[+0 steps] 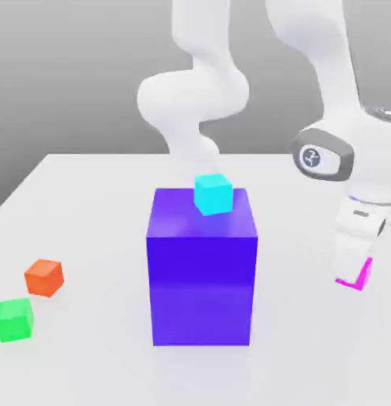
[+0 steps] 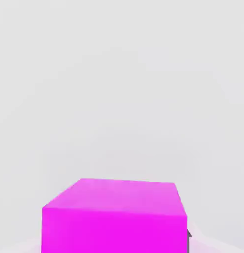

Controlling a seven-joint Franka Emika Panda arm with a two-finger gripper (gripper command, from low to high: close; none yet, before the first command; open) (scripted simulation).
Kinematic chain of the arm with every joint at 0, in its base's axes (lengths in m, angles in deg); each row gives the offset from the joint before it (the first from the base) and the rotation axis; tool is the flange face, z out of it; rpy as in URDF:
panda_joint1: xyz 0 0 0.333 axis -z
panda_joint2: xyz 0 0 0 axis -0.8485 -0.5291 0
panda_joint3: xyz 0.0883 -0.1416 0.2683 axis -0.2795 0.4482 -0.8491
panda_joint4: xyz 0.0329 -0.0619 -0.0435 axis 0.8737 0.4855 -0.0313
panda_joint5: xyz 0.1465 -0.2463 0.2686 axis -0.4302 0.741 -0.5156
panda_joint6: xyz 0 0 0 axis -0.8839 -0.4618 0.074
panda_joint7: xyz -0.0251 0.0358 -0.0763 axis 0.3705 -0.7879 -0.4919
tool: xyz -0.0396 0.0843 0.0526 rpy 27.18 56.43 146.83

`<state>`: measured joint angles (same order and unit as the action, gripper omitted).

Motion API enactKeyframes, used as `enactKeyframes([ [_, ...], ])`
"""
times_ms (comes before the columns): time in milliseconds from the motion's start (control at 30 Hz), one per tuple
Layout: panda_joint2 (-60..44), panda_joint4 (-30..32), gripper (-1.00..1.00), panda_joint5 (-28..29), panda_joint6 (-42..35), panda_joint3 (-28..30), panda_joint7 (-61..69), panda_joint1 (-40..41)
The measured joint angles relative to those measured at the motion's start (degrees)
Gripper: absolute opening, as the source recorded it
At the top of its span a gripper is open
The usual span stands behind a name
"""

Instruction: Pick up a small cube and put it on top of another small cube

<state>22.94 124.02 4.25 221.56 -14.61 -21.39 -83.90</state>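
Jaws are closed on the magenta cube (image 1: 358,274), which sits pinched at the tip of the gripper (image 1: 354,268) near the table's (image 1: 87,198) edge on the exterior view's right. From the exterior view little of that cube shows: a thin magenta sliver and one corner poke out beside the white finger (image 1: 349,247). The hand view gives what that angle hides, the cube's (image 2: 114,217) broad top face and front face seen close, with pale table surface (image 2: 119,74) beyond it.

White arm links come down from above on the exterior view's right, and the wrist bends so the hand points down at the table, low over the surface.

Mid-table stands a large blue block (image 1: 201,270), far taller than the small cubes, with a cyan cube (image 1: 212,193) resting tilted on its top near the back edge. This block stands between the gripper and the two cubes near the table's edge on the exterior view's left: an orange cube (image 1: 44,277) and, just beside it toward the front, a green cube (image 1: 14,319).
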Motion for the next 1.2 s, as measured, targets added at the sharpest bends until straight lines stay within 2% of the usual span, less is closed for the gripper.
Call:
enactKeyframes([
  [733,-1.2,-12.7,-1.00,-2.4,-10.3,27.6,46.5,39.8],
  [867,2.1,-8.2,-1.00,-9.9,-11.1,31.4,55.7,46.5],
  [1067,-5.2,-7.7,-1.00,-17.6,-4.1,28.4,61.7,49.7],
  [1100,-6.6,-7.8,1.00,-18.8,-2.9,27.6,62.5,50.3],
  [1200,-6.6,-7.8,1.00,-18.8,-2.9,27.6,62.5,50.3],
])
